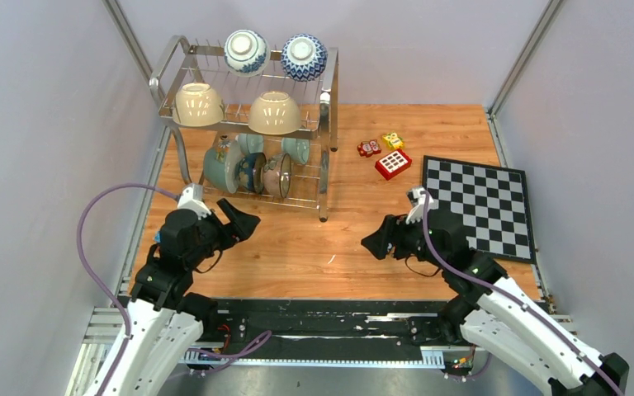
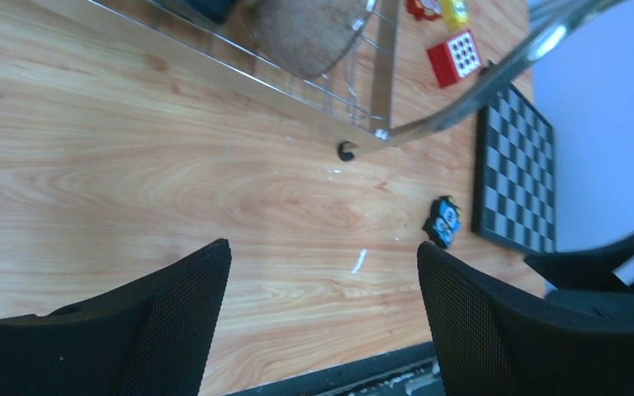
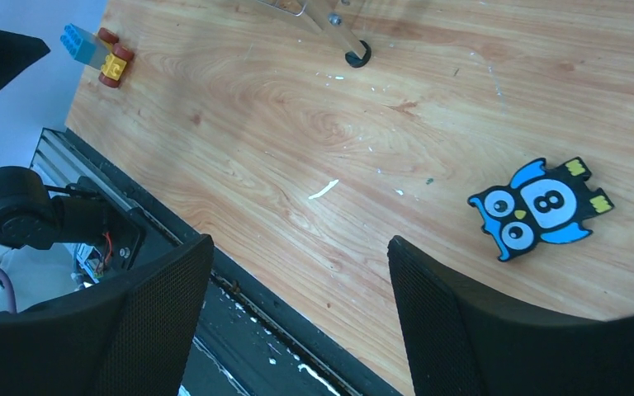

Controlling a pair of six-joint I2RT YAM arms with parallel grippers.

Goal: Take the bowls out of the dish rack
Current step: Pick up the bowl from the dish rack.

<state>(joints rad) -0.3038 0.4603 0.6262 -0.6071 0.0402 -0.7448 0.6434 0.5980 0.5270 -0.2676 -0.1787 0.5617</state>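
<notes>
The dish rack [image 1: 328, 99] stands at the back left of the table. Its upper tier carries two blue-and-white bowls [image 1: 244, 51] [image 1: 303, 56] and two cream bowls [image 1: 198, 104] [image 1: 275, 112], all upside down. On the lower tier a celadon bowl [image 1: 221, 163] and several more bowls [image 1: 278, 175] stand on edge. My left gripper [image 1: 243, 221] [image 2: 322, 252] is open and empty over bare wood in front of the rack. The left wrist view shows a brownish bowl [image 2: 305, 29] behind the rack's wires. My right gripper [image 1: 376, 243] [image 3: 299, 246] is open and empty near the table's front edge.
A chessboard [image 1: 483, 206] lies at the right. A red block [image 1: 393, 164] and small toy pieces [image 1: 380, 144] sit beside the rack. A blue owl tile [image 3: 541, 206] lies on the wood by my right gripper. The rack's foot [image 2: 347, 151] rests ahead of my left gripper.
</notes>
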